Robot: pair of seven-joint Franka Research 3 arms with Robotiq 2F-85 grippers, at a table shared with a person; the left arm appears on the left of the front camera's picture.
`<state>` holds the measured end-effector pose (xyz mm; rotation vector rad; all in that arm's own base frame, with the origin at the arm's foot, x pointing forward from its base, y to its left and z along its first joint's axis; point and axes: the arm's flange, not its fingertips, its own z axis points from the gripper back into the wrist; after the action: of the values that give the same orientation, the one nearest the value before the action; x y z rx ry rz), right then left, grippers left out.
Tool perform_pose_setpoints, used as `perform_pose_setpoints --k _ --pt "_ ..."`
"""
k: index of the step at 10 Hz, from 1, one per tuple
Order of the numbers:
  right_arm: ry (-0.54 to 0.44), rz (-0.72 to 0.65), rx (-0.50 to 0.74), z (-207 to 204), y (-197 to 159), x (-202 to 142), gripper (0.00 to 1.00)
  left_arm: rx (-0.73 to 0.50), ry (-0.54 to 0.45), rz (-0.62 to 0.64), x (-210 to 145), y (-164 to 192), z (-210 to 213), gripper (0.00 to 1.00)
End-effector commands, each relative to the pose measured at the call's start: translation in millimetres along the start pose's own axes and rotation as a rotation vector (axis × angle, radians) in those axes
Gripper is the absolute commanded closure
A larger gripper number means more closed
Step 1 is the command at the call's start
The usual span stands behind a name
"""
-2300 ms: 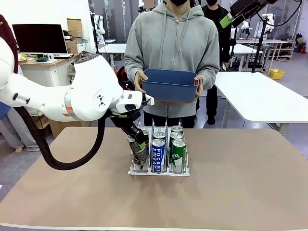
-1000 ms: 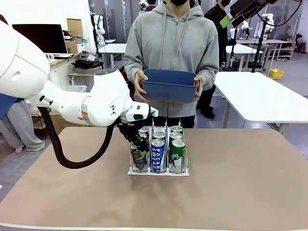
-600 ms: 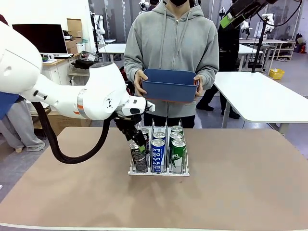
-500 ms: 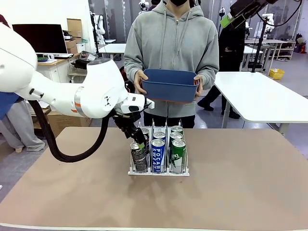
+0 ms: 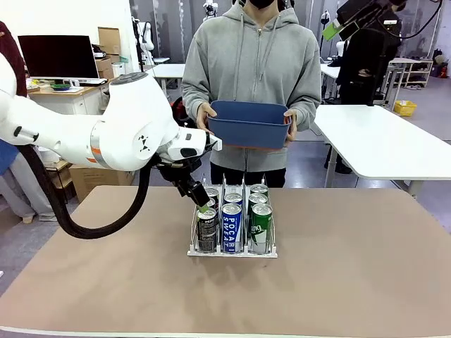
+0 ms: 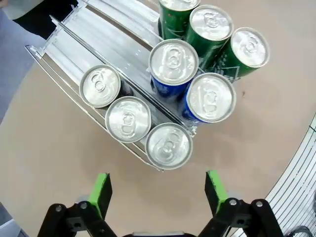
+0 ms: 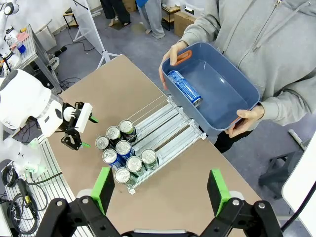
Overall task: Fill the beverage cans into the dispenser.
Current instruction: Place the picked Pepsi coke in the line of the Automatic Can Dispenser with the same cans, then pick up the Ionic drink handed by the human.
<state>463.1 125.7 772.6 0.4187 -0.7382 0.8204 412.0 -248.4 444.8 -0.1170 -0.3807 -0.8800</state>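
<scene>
Table (image 5: pixel 352 282): brown surface, carried the dispenser (image 5: pixel 232 252) near its middle.
Person (image 5: pixel 257 63): stood at the far edge, both hands holding a blue bin (image 5: pixel 248 127) off the surface.
Dispenser: three lanes ran from the far edge toward the near edge, with cans upright at the near end.
Cans: three black cans (image 5: pixel 207 229) in the left lane, two blue cans (image 5: pixel 232 227) in the middle, three green cans (image 5: pixel 261 227) in the right; one more blue can (image 7: pixel 184 88) lay inside the bin.
Left gripper (image 6: pixel 158 190): released, fingers spread wide, empty, just above the front black can.
Right gripper (image 7: pixel 160 190): released, empty, high over the table.
</scene>
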Motion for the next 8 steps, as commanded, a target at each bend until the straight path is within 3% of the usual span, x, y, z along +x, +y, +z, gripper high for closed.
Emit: perform_pose_setpoints --k 1,8 --pt "-0.005 -0.002 0.008 -0.7 1.1 -2.9 0.00 0.002 0.015 0.000 1.6 5.9 -5.5 0.00" --pt "-0.005 -0.002 0.008 -0.7 1.1 -2.9 0.00 -0.004 0.012 0.000 0.7 2.9 -6.5 0.00"
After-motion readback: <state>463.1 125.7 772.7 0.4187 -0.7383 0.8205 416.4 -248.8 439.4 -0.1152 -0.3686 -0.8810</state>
